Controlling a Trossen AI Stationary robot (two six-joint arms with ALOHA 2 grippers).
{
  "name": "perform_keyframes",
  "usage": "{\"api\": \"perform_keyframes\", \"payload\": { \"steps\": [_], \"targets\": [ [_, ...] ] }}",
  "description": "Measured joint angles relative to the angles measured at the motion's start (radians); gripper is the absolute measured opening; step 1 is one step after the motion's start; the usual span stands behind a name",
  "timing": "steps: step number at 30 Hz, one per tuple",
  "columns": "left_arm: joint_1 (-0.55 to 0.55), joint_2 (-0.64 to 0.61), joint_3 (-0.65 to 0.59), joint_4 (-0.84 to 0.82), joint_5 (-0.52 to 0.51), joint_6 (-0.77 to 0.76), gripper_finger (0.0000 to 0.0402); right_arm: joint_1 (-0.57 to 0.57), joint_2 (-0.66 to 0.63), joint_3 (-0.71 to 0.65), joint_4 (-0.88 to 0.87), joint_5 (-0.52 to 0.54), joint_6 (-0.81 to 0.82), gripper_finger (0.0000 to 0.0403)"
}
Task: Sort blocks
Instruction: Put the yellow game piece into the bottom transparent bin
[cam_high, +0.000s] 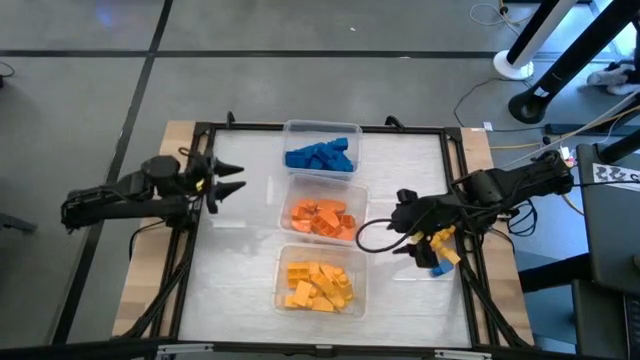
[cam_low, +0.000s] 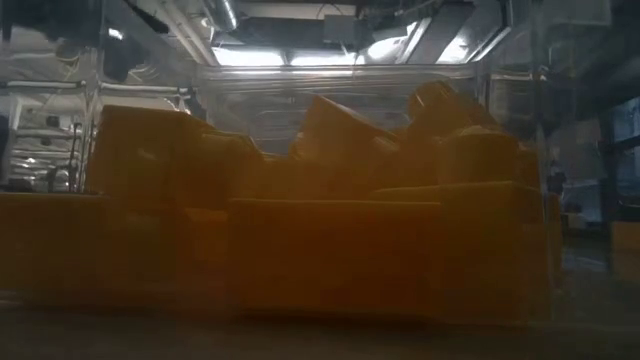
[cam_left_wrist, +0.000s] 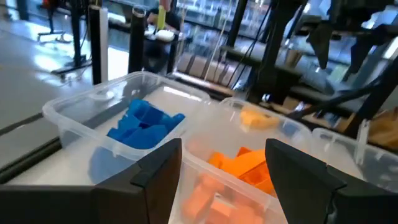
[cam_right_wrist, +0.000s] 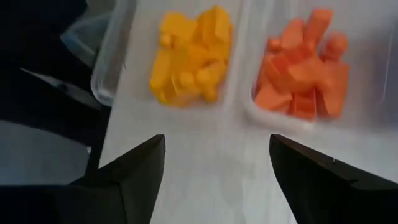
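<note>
Orange blocks (cam_left_wrist: 239, 163) ahead — seemingly clear of fingers (cam_left_wrist: 155, 168)

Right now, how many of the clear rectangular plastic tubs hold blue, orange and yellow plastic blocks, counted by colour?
First clear plastic tub, holding blue blocks: 1
Second clear plastic tub, holding orange blocks: 1
Third clear plastic tub, holding yellow blocks: 1
Total: 3 tubs
</note>
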Motion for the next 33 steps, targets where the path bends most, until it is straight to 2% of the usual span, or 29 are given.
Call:
{"api": "perform_keyframes", "payload": {
  "steps": [5,11,16,20,24,28,33],
  "targets": [
    [-0.012,-0.13,-0.156,0.111,0.0,-0.016,0.0221,0.0,0.0,0.0,0.001,-0.001,0.048,0.0287],
    [-0.012,-0.211,-0.286,0.21,0.0,-0.005,0.0221,0.001,0.016,0.0,-0.25,-0.034,0.207,0.0287],
    [-0.012,-0.24,-0.35,0.215,0.011,0.014,0.0221,0.057,0.084,0.0,-0.418,-0.073,0.104,0.0287],
    [-0.012,-0.253,-0.394,0.276,0.061,0.013,0.0221,0.107,0.146,-0.008,-0.459,-0.072,0.049,0.0287],
    [-0.012,-0.26,-0.424,0.321,0.071,0.011,0.0221,0.118,0.164,-0.078,-0.459,-0.077,0.139,0.0287],
    [-0.012,-0.262,-0.447,0.325,0.073,-0.009,0.0221,0.105,0.162,-0.19,-0.459,-0.084,0.153,0.0287],
    [-0.012,-0.261,-0.452,0.338,0.101,-0.023,0.0221,0.044,0.154,-0.333,-0.432,-0.091,0.006,0.0287]
  ]
}}
